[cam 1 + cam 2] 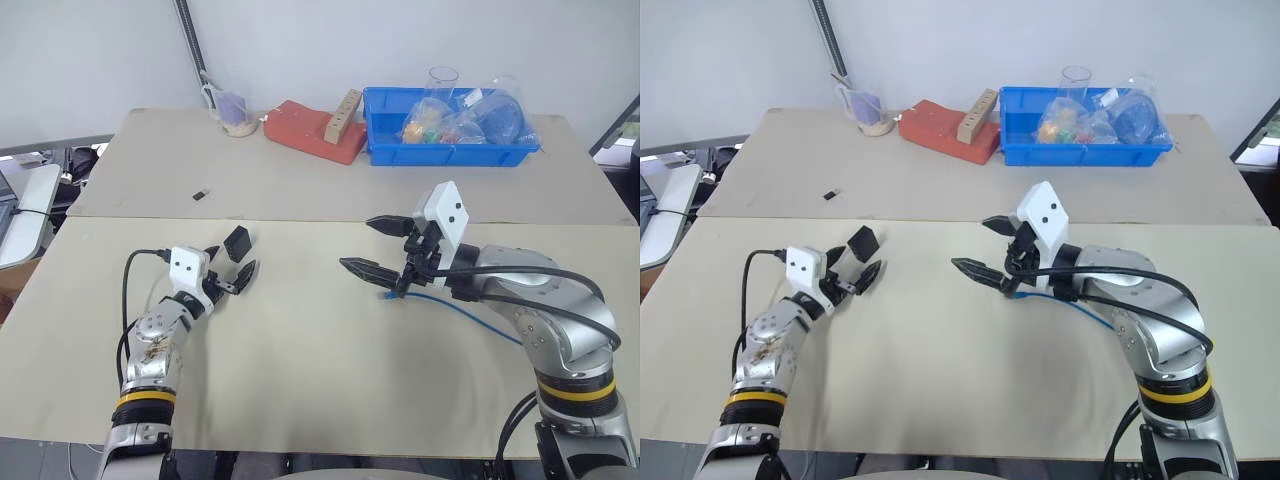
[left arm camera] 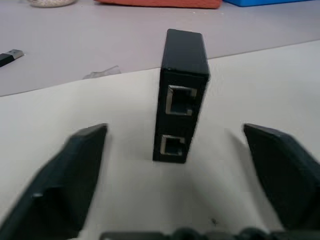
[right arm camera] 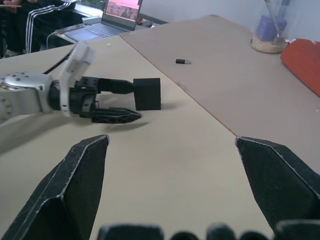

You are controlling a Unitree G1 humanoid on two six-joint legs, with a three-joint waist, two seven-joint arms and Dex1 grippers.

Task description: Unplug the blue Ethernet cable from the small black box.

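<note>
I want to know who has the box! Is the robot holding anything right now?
No. The left gripper is open, with the small black box standing free between its fingers. The right gripper is open too; the blue Ethernet cable lies under it.

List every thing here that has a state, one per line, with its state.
small black box: standing on end on the table between the open left fingers, both ports empty
blue Ethernet cable: unplugged, lying on the table under the right arm
left gripper: open, around the box without gripping it
right gripper: open, holding nothing
blue bin: full of clear bags and containers
</note>
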